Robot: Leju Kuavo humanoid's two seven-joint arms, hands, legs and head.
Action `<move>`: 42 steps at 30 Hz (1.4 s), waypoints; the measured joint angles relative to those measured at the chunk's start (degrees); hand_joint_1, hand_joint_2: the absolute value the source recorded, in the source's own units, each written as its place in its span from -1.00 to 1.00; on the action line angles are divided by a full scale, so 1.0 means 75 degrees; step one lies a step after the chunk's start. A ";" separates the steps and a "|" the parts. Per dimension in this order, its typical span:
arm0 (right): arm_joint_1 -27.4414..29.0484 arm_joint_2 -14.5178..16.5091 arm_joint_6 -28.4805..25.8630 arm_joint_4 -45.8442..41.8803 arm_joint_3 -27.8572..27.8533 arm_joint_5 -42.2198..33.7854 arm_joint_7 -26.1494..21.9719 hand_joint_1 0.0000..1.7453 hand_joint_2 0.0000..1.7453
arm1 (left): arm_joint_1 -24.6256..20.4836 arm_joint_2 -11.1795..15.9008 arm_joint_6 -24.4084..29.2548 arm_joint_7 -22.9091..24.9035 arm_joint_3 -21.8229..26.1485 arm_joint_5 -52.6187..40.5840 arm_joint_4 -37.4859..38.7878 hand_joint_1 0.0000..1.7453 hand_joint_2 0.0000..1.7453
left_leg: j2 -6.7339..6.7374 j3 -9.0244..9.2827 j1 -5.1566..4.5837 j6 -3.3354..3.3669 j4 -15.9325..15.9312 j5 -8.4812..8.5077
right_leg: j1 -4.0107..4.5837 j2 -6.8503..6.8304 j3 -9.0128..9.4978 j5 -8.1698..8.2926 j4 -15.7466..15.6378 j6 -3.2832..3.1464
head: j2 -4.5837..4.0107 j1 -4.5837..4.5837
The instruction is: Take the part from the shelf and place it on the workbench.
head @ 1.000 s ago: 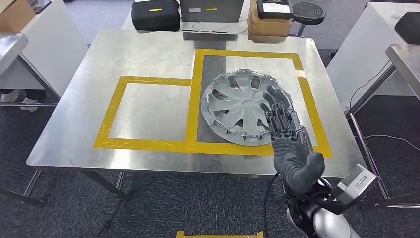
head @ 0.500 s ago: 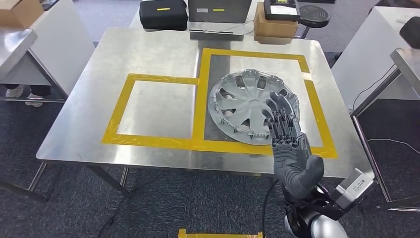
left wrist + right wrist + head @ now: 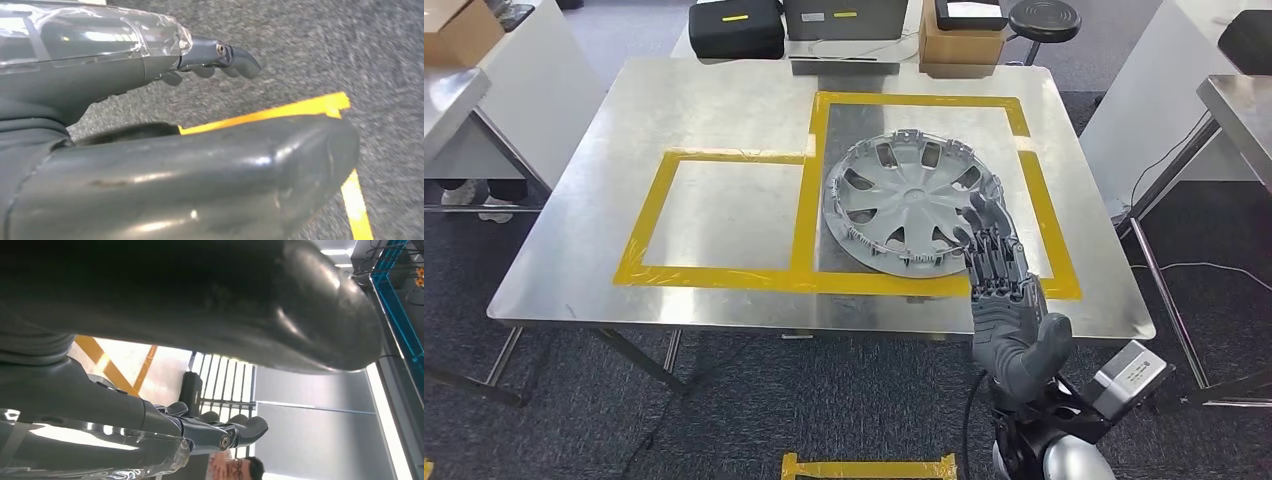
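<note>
The part, a silver wheel cover (image 3: 904, 205), lies flat on the metal workbench (image 3: 724, 110), inside the right-hand yellow tape rectangle (image 3: 1046, 225). My right hand (image 3: 1004, 290) is raised over the bench's near edge, its straight, spread fingers (image 3: 986, 235) overlapping the cover's near right rim in the picture; it holds nothing. The right wrist view shows the same fingers (image 3: 235, 432) extended and empty. My left hand (image 3: 150, 150) hangs over grey carpet, fingers (image 3: 225, 55) extended, nothing in it.
Beyond the bench's far edge stand a black case (image 3: 736, 28), a cardboard box (image 3: 964, 40) and a stool (image 3: 1042, 17). Metal side tables flank it at the left (image 3: 454, 100) and right (image 3: 1239, 100). Yellow tape (image 3: 869, 467) marks the floor. A person (image 3: 235, 467) is nearby.
The whole view has shifted slightly as the camera moved. My right hand has drawn back a little from the wheel cover toward the bench's near edge, still empty.
</note>
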 joint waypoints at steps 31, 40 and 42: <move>0.0503 0.0098 -0.0401 0.0208 -0.0058 -0.0541 -0.0629 -1.00 -1.00 | -0.0006 0.0122 0.0115 -0.0157 0.0006 0.0018 -0.0012 -1.00 -1.00 | 0.0004 -0.0498 -0.0024 -0.0013 0.0186 0.0394 | 0.0132 -0.0020 0.0235 -0.0016 -0.0232 -0.0089 | 0.0000 0.0008; 0.0701 0.0131 -0.0620 0.0470 -0.0026 -0.0803 -0.0895 -1.00 -1.00 | -0.0054 0.0273 0.0117 -0.0095 0.0006 -0.0166 -0.0017 -1.00 -1.00 | -0.0027 0.1405 0.0037 0.0163 -0.1975 0.0722 | 0.0071 -0.0008 -0.0520 0.0450 0.0215 0.0248 | 0.0000 -0.0102; 0.0776 0.0140 -0.0680 0.0606 -0.0019 -0.0972 -0.1013 -1.00 -1.00 | -0.0055 0.0304 0.0096 -0.0028 0.0006 -0.0195 -0.0017 -1.00 -1.00 | -0.0010 0.1244 0.0038 0.0306 -0.1985 0.0900 | 0.0039 0.0026 -0.0608 0.0085 0.0458 0.0342 | 0.0000 -0.0089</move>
